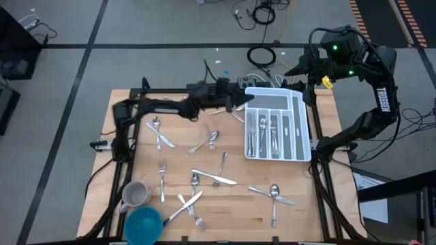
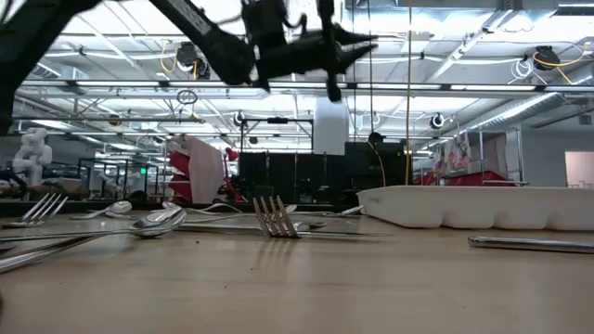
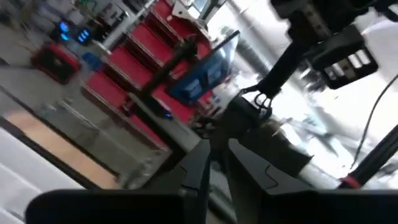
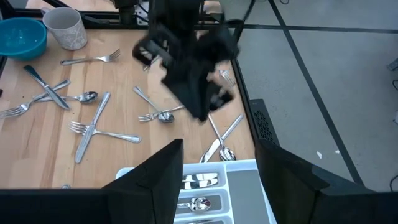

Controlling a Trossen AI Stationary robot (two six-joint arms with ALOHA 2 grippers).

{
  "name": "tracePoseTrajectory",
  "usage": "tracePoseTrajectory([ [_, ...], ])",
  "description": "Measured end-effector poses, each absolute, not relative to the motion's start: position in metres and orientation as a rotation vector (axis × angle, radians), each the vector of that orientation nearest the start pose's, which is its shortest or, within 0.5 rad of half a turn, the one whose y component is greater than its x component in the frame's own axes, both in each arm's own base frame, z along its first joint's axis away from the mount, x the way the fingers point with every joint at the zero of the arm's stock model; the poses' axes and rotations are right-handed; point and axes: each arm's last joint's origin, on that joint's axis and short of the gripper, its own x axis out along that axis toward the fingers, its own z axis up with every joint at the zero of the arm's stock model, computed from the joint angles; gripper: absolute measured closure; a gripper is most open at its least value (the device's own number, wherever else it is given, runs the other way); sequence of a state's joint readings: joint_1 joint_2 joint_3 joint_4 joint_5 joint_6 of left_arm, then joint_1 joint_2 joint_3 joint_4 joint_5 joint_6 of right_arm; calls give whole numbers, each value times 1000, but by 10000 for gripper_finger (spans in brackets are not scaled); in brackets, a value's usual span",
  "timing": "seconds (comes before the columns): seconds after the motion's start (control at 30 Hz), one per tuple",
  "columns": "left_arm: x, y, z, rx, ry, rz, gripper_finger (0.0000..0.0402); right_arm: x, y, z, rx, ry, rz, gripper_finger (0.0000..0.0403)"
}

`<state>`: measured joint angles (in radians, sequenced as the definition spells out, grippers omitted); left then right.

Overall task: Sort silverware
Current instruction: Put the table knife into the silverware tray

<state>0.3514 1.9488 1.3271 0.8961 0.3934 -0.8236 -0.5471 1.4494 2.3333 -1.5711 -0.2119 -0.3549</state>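
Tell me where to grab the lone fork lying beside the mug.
Take the fork by the middle of its handle, straight down from above, jaws closing across its thin width. It lies flat on the table, clear of other silverware; the mug stands near the handle's end, so mid-handle probably keeps clearance.

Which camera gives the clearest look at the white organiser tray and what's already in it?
The high view: the whole white organiser tray shows from above, with silverware lying in its compartments. The low view shows only its side wall. The right wrist view catches one end, behind the right gripper. The left wrist view shows nothing clearly identifiable as the tray.
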Motion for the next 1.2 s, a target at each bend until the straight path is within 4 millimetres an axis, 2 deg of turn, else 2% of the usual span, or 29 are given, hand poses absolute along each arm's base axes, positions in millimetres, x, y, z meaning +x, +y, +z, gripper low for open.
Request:
tracePoseTrajectory([
  [0.1, 400, 142, 309, -641, -136, -136, 346, 149, -84, 532, -64, 684, -210, 209],
  [0.17, 385, 132, 328, -570, -44, -152, 346, 149, -84, 532, -52, 683, -214, 209],
  [0.3, 345, 94, 355, -462, 204, -142, 346, 151, -83, 532, -34, 675, -187, 209],
  [0.43, 303, 53, 375, -407, 373, -86, 346, 165, -77, 519, -2, 719, -72, 209],
  [0.6, 254, 17, 406, -392, 349, -12, 346, 212, -71, 476, 2, 842, 59, 209],
  [0.77, 212, -10, 425, -425, 306, 56, 346, 267, -53, 423, -28, 829, 178, 209],
  [1.0, 154, -30, 428, -435, 365, 125, 346, 328, -20, 366, -162, 754, 179, 209],
  [1.2, 127, -36, 423, -431, 449, 108, 346, 375, 4, 325, -89, 765, 123, 202],
])
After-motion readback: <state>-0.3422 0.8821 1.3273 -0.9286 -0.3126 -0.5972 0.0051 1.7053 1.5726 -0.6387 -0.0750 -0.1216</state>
